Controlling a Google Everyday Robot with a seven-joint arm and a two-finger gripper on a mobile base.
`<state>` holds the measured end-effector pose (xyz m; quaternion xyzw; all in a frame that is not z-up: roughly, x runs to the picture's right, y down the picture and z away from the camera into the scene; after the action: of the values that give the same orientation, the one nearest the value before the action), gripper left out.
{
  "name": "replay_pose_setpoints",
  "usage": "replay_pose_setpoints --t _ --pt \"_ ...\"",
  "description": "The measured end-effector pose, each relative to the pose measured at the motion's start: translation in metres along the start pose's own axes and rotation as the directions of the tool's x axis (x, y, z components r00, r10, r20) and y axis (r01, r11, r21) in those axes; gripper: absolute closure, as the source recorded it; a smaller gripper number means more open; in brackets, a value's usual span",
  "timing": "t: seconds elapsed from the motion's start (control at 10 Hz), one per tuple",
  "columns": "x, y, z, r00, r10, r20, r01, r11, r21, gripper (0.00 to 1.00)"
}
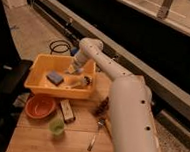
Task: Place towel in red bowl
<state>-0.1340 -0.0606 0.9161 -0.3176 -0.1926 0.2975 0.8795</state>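
The red bowl (39,106) sits on the wooden table at the front left, just in front of a yellow bin (37,84). Inside the bin lie a blue-grey folded cloth-like item (54,77) and a pale-handled brush; I cannot tell whether the blue-grey one is the towel. My gripper (73,68) reaches down into the right half of the bin, just above the brush and to the right of the blue-grey one. My white arm (128,113) covers the right side of the table.
A green cup (57,127) stands in front of the bowl. A brown bar-shaped packet (67,110) lies beside the bowl. A utensil (96,133) and a small dark object (102,107) lie next to my arm. A rail and a cable run behind the table.
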Motion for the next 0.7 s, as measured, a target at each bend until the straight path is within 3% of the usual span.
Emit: replay_pose_setpoints --t 0.2,0.4,0.7 --pt "-0.021 0.005 -0.041 0.996 -0.017 0.083 0.018 1.0 -0.018 1.0" --pt "-0.04 0.021 -0.089 0.983 -0.048 0.176 0.061 0.995 -0.073 1.0" --pt "-0.055 0.076 -0.134 0.959 -0.149 0.242 0.186 0.973 -0.137 1.0"
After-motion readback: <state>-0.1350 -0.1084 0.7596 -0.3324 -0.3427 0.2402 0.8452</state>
